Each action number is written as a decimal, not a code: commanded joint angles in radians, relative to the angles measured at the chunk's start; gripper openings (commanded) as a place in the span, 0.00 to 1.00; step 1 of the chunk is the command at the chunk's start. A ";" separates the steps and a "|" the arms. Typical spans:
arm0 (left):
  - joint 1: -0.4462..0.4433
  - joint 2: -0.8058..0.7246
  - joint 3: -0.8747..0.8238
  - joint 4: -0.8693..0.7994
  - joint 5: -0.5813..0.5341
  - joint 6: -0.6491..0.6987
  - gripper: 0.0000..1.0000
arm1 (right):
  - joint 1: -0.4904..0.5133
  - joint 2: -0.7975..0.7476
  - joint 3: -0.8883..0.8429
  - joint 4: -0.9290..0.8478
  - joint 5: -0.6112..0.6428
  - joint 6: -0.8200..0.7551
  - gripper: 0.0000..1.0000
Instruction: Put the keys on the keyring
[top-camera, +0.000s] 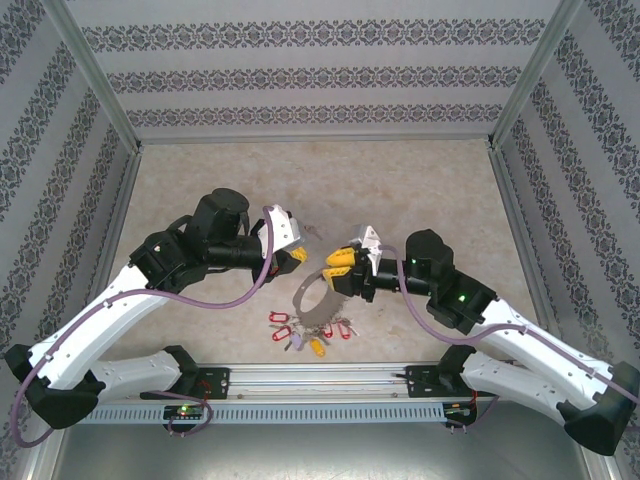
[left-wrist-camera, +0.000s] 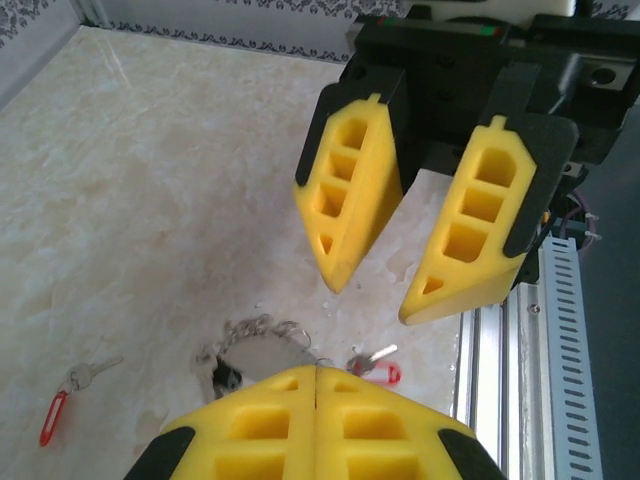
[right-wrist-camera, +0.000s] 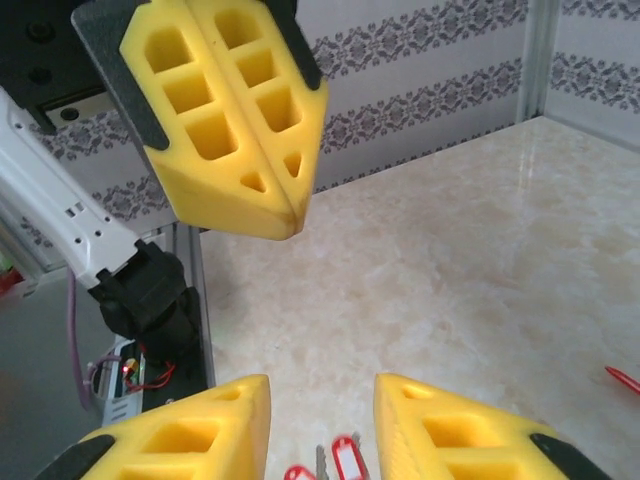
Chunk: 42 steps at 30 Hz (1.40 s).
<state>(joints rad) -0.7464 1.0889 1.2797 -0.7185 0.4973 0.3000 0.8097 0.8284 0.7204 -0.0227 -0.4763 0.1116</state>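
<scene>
- The left hand (top-camera: 298, 254) hangs over the middle of the bench (top-camera: 420, 190), its tips pointing towards the right arm.
- In the left wrist view the left hand (left-wrist-camera: 316, 385) has both yellow fingers pressed flat together with nothing showing between them. The right wrist view shows the same, with the left hand (right-wrist-camera: 280, 215) closed to a single wedge and empty.
- The right hand (top-camera: 340, 263) faces it from the other side. The two hands are near each other, tip towards tip, and do not touch.
- The right hand (left-wrist-camera: 382, 295) stands partly open, with a clear gap between its fingers and nothing in that gap.
- From its own wrist camera the right hand (right-wrist-camera: 322, 395) shows bare bench (right-wrist-camera: 480, 250) and some red tags through the gap.
- The keyring (top-camera: 300, 298) lies flat on the bench just below the two hands, towards the near edge. It is a thin grey loop and neither hand holds it.
- The keys (top-camera: 279, 320) strung on it fan out along its near side, with red tags and one yellow tag.
- In the left wrist view part of the keyring (left-wrist-camera: 262, 325) shows just past the closed fingertips, with a red tag and a dark tag beside it.
- A separate red-tagged key (left-wrist-camera: 55, 415) lies on the bench (left-wrist-camera: 150, 180), well apart from the keyring and free of both hands.
</scene>
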 joint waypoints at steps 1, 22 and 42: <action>-0.003 0.000 -0.048 0.006 -0.055 -0.059 0.00 | 0.002 -0.030 -0.049 -0.006 0.127 0.065 0.40; 0.112 0.068 -0.343 0.253 -0.154 -0.385 0.70 | -0.254 0.002 -0.178 -0.318 0.387 0.390 0.79; 0.145 0.095 -0.408 0.329 -0.072 -0.446 0.67 | -0.189 0.370 -0.105 -0.321 0.257 0.323 0.47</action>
<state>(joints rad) -0.6235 1.2163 0.8879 -0.4316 0.3969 -0.1230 0.5915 1.1580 0.5686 -0.3500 -0.2081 0.4744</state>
